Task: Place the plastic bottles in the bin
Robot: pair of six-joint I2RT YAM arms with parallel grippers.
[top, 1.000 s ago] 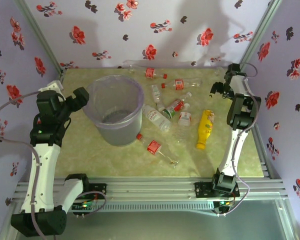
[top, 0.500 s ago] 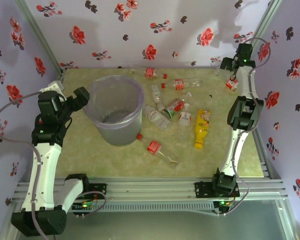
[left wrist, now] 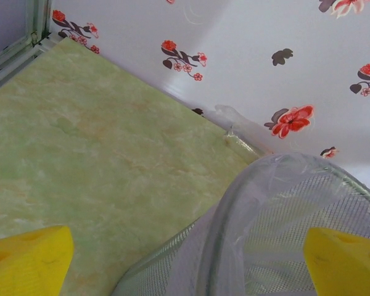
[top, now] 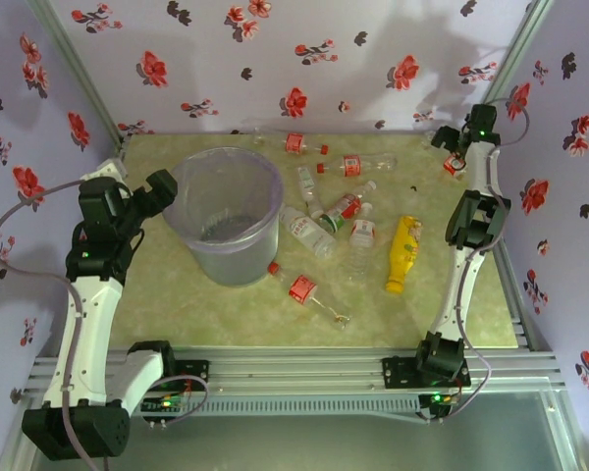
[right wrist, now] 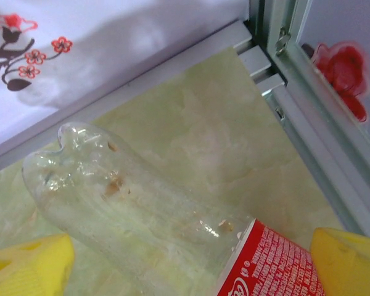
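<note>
Right now your right gripper (top: 450,147) is reaching into the two o'clock corner of the table (top: 177,314), close to the flowered back wall (top: 275,59) and the metal corner post (right wrist: 296,74). In the right wrist view its yellow fingers (right wrist: 24,265) are spread wide, one at each side of a clear bottle (right wrist: 142,203) with a red label. That bottle lies on its side on the tabletop, its base pointing to ten o'clock in that view. You cannot tell from the pictures whether the pads touch it, but the jaws are not closed on it. Your left gripper (top: 160,189) hangs at the nine o'clock side of the bin (top: 260,186), which stands upright on the table at about ten o'clock from the table's middle. The left wrist view shows that gripper's yellow fingers (left wrist: 24,262) released and wide apart, with the bin's thick rim and meshed wall below them and nothing grasped. The other bottles lie on the table outside the bin. A loose cluster of clear red-labelled ones (top: 344,206) sits at three o'clock from the bin, some touching each other. The yellow bottle (top: 404,253) lies near the cluster's four o'clock edge, its cap toward the arm bases. One more clear bottle with a red cap (top: 299,287) lies at five o'clock from the bin, just beside its wall.
</note>
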